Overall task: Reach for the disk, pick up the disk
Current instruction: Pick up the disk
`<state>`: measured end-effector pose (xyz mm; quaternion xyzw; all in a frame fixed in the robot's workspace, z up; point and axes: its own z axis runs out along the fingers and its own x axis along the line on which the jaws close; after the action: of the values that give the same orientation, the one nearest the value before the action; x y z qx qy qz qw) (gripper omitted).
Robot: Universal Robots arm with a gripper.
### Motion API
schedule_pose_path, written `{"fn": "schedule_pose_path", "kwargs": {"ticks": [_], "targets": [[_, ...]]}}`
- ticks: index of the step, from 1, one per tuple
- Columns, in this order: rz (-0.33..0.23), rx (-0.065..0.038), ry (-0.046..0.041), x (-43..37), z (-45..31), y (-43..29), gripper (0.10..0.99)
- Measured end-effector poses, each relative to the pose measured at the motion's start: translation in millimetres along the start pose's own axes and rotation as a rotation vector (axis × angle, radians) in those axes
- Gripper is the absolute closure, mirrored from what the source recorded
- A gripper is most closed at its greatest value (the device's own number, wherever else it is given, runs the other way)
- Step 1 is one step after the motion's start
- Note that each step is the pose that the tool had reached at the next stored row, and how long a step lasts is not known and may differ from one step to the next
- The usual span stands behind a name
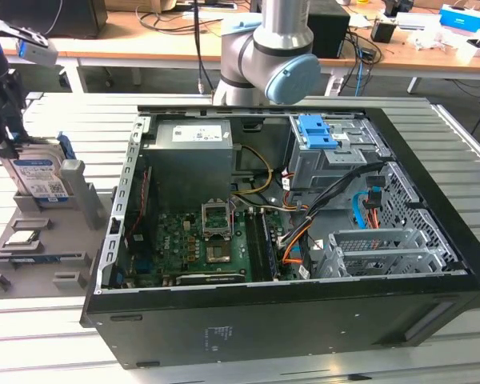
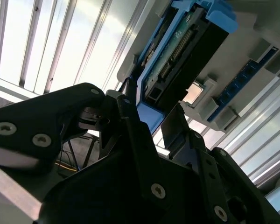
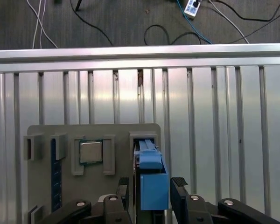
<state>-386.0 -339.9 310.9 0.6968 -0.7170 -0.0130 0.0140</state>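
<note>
Claw (image 3: 150, 183) spread around 1 upright disk (image 3: 154, 192); 1 chip (image 3: 90, 152) nearby

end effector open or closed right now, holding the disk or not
End effector: open, its fingers on either side of the disk, with gaps showing, not yet clamped on it.

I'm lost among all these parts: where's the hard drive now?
The disk stands upright in the grey holder at the exterior view's left, near the processor chip, straddled by the claw.
</note>
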Motion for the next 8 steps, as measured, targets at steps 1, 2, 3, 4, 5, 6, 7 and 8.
{"fn": "schedule_pose_path", "kwargs": {"ticks": [1,2,3,4,5,6,7,8], "targets": [[0.0,0.0,0.0,0.0,1.4,0.0,0.604],[0.0,0.0,0.0,0.0,2.1,-0.1,0.604],[0.0,0.0,0.0,0.0,2.8,-0.1,0.604],[0.0,0.0,0.0,0.0,3.6,-0.1,0.604],[0.0,0.0,0.0,0.0,4.3,-0.2,0.604],[-0.001,0.0,0.0,0.0,5.3,-0.2,0.604],[-0.001,0.0,0.0,0.0,6.0,-0.2,0.604],[-0.001,0.0,0.0,0.0,7.0,-0.3,0.604]]}}
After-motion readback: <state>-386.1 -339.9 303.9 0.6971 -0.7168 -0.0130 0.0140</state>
